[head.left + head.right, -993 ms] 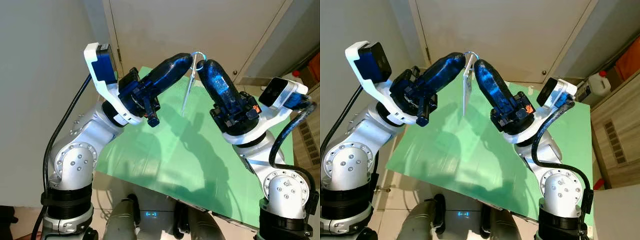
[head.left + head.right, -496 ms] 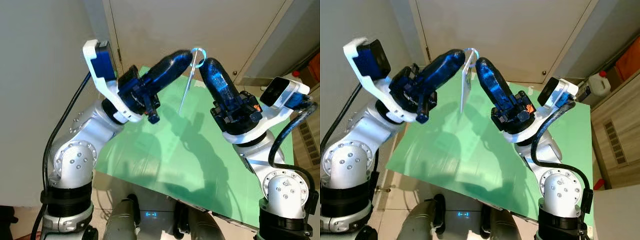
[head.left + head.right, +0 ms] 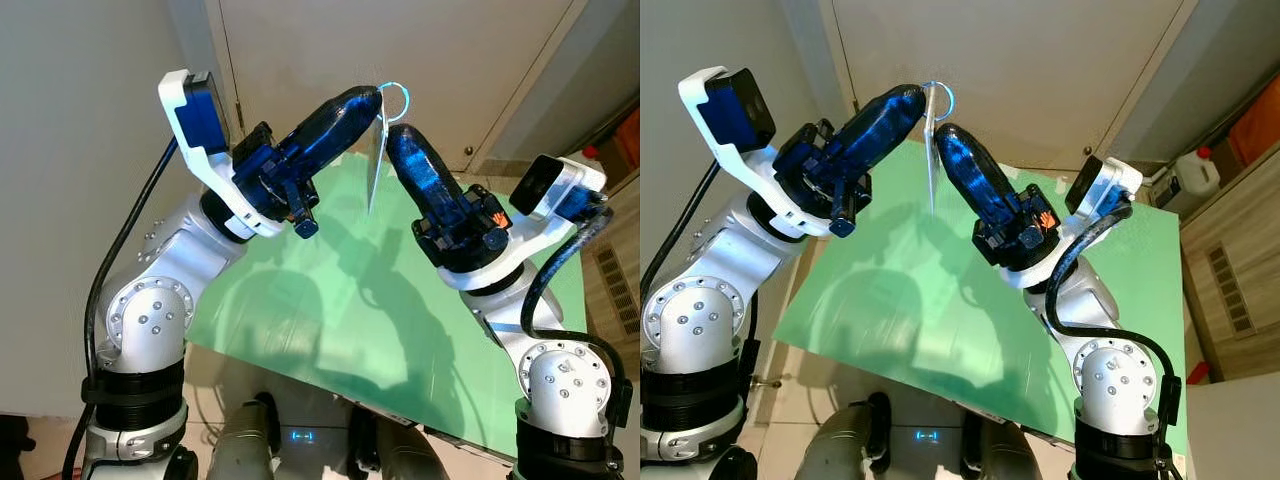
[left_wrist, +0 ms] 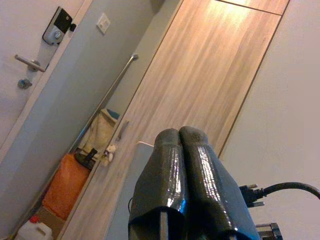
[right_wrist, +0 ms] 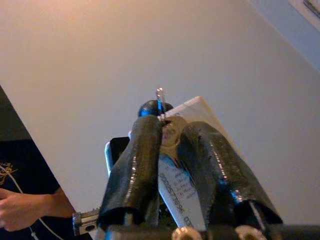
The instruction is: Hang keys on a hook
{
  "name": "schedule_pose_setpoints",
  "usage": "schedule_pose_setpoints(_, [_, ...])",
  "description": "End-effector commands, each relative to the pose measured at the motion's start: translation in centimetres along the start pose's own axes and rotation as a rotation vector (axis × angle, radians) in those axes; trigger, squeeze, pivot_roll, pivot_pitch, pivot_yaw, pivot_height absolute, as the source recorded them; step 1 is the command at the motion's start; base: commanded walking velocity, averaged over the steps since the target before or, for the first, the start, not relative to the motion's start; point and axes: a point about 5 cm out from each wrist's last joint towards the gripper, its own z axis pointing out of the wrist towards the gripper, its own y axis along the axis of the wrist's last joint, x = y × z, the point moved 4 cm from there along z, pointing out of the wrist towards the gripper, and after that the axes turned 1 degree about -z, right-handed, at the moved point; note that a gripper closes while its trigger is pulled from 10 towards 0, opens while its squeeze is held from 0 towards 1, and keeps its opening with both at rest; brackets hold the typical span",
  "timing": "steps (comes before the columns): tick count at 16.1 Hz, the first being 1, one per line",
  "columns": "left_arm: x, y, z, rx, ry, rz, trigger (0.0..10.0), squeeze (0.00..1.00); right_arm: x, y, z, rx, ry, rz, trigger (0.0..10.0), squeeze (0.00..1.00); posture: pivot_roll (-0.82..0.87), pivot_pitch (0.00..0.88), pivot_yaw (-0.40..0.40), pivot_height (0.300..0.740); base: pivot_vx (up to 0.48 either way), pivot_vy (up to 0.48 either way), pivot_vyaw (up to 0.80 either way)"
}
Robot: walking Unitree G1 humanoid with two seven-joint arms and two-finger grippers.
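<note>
We see left gripper [image 3: 375,95] clenched on thin metal ring [image 3: 397,100], flat tag [image 3: 374,165] dangling over green mat [image 3: 330,300]; right gripper [image 3: 393,135] beside tag, grip unclear.

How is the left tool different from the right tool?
The left tool is shut, pinching the key ring; the right tool is open around the hanging tag. The left tool reaches higher than the right tool. Both are black and glossy.

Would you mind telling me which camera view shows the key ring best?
The right eye view: the key ring stands clear against the pale door above the left gripper, with its tag hanging below. The left eye view shows it similarly but fainter. The right wrist view shows the tag's printed face between the right gripper fingers.
</note>
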Motion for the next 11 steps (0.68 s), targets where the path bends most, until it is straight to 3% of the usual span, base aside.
schedule_pose_setpoints(1, [-0.41, 0.15, 0.29, -0.007, -0.022, -0.004, 10.0, 0.0, 0.91, 0.08, 0.19, 0.003, 0.037, -0.016, 10.0, 0.0, 0.05, 0.185, -0.025, 0.74, 0.0, 0.0, 0.0])
schedule_pose_setpoints(11, [-0.57, -0.46, 0.29, 0.008, -0.027, -0.025, 10.0, 0.0, 0.57, 0.25, 1.1, -0.015, 0.017, -0.046, 10.0, 0.0, 0.04, 0.185, -0.018, 0.74, 0.0, 0.0, 0.0])
